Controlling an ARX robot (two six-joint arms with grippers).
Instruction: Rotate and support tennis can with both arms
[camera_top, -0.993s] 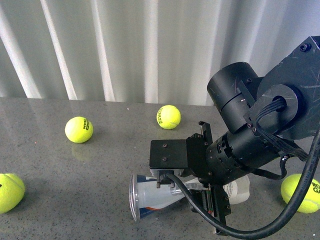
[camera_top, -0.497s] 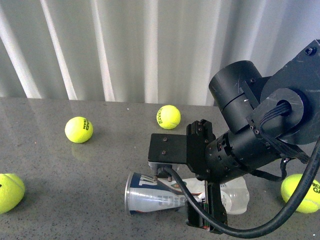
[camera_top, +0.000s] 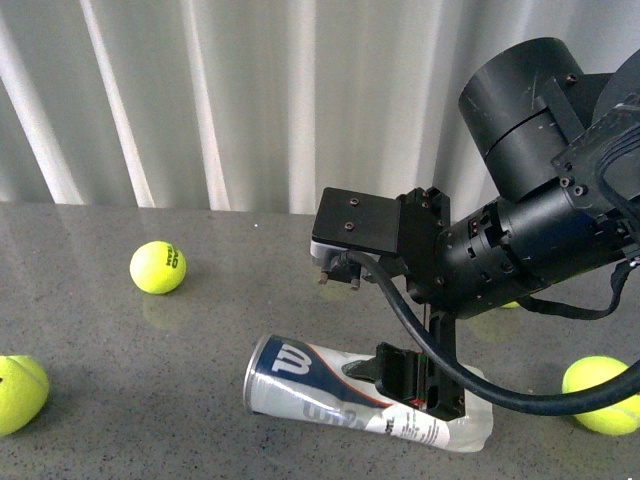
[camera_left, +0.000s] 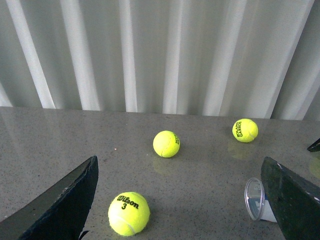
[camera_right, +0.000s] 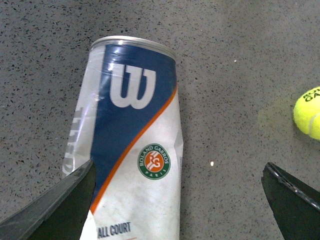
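The tennis can lies on its side on the grey table, navy W label up, metal rim toward the left. My right gripper hangs open just above its right half. In the right wrist view the can lies close to one finger, while the other finger is over bare table. My left gripper is open and empty. The can's rim shows beside one of its fingers. The left arm is out of the front view.
Yellow tennis balls lie on the table: one at the back left, one at the left edge, one at the right. A Wilson 3 ball lies between the left fingers. A white pleated curtain hangs behind.
The right arm has risen and now hangs just above the can. The can has turned, so its label now faces up and it lies flat along the table.
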